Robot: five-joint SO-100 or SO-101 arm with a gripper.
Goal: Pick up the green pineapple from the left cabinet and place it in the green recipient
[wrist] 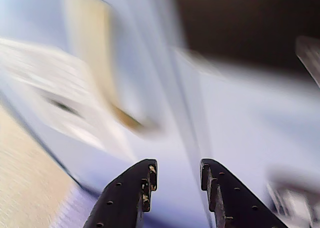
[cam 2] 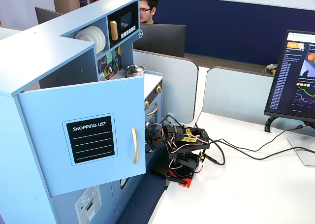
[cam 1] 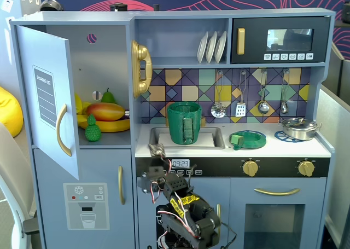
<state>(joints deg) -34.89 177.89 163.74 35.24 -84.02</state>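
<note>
In a fixed view facing the toy kitchen, the left cabinet (cam 1: 104,85) stands open, its door (cam 1: 48,98) swung out to the left with the "shopping list" panel and curved gold handle showing. On the cabinet shelf, up and to the left of the claw (cam 1: 157,150), the green pineapple (cam 1: 92,129) stands upright at the front edge, in front of a banana (cam 1: 112,125), with a mango (cam 1: 105,111) and a green pear (cam 1: 108,96) behind it. The claw sits below the counter edge, in front of the oven clock panel (cam 1: 181,163), well apart from the pineapple and carrying nothing. Just above and to the right of the claw, the green recipient (cam 1: 185,122) stands upright in the sink (cam 1: 210,140), strap handle facing forward. Further right lie a flat green pan (cam 1: 248,139) and a steel pot (cam 1: 299,128).

In the wrist view, heavily motion-blurred, the two dark fingers (wrist: 127,195) are parted with a clear gap and nothing between them; pale blue panels fill the background.

In another fixed view from the side, the open door (cam 2: 83,135) hides the shelf, and the arm (cam 2: 179,145) is folded low on the white table (cam 2: 236,184), right of the door.
</note>
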